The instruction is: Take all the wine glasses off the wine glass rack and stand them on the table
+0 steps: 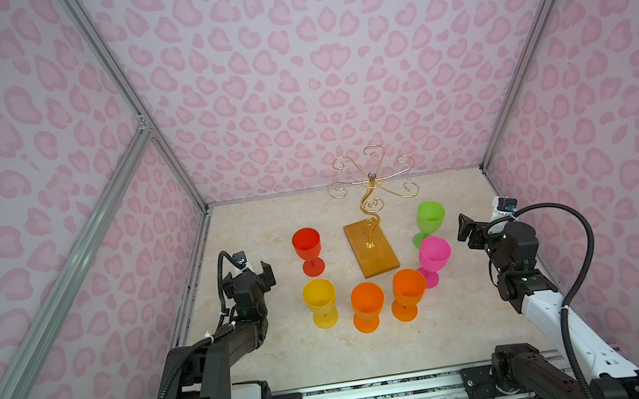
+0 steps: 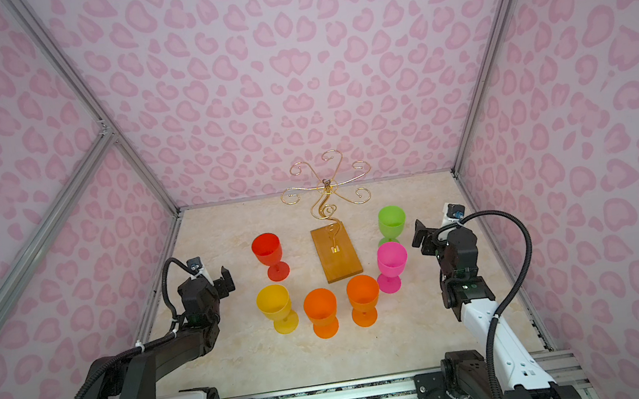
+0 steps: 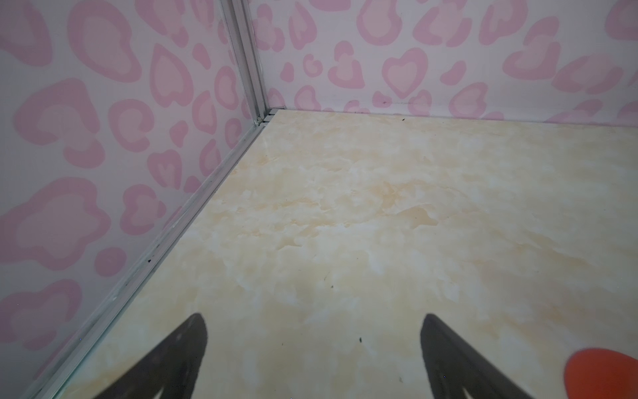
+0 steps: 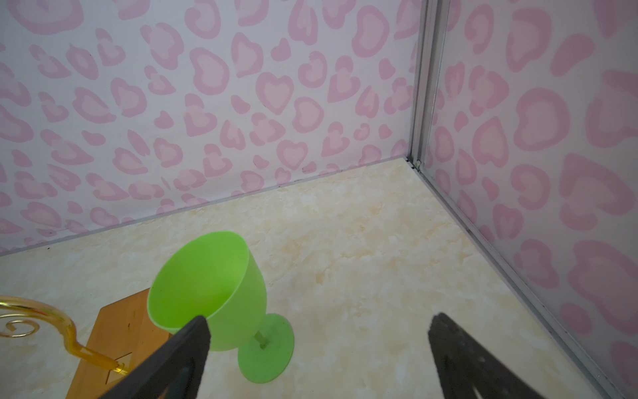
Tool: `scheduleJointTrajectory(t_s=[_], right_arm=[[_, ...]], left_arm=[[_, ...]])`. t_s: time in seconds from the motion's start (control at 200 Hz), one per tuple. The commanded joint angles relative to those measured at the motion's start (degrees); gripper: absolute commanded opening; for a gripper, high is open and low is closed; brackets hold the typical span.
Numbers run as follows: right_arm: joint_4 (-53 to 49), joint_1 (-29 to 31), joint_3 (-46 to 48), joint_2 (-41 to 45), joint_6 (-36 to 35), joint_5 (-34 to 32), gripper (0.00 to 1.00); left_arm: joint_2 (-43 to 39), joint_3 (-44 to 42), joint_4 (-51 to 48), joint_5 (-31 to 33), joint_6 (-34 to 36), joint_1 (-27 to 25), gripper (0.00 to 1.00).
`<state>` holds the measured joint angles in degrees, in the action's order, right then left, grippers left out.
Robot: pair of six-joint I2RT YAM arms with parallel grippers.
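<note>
Left claw (image 3: 314, 321) hangs spread wide, gripping nothing, with only the marble-look table (image 3: 345, 207) between its fingers. The right claw (image 4: 319, 321) has its fingers flung apart too, and nothing is held! Near one of its fingers stands the green wine glass (image 4: 207, 290), upright; both top views show it clear of the claw. Robot-side of that claw is the pink wine glass (image 1: 435, 254). Just inward of the left claw stands the red wine glass (image 1: 307, 244), with the yellow wine glass (image 1: 319, 298) nearer the robot. Between the arms stand an orange wine glass (image 1: 368, 302) and a second orange wine glass (image 1: 409, 287). The wine glass rack (image 1: 370, 185) rises between both claws, well apart from each, on its wooden base (image 1: 371, 248). All six bowls face up, showing only their own coloured insides.
</note>
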<state>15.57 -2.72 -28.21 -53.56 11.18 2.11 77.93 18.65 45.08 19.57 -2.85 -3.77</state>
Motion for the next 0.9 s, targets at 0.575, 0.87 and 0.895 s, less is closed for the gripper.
scheduleJointTrajectory(t_s=[0.575,0.87,0.895], right_arm=[[29.0,0.3,5.9,-24.9,-6.7,-6.5,0.99],[44.7,1.0,10.5,-34.5,-7.5,-6.3,0.99],[46.3,1.2,10.7,-35.5,-7.5,-6.7,0.99]], left_arm=[[6.4,-0.5,12.3,-6.7,-1.8,3.5,0.98],[6.3,-0.6,12.6,-6.7,-1.8,3.5,0.98],[6.3,-0.6,12.5,-6.7,-1.8,3.5,0.98]])
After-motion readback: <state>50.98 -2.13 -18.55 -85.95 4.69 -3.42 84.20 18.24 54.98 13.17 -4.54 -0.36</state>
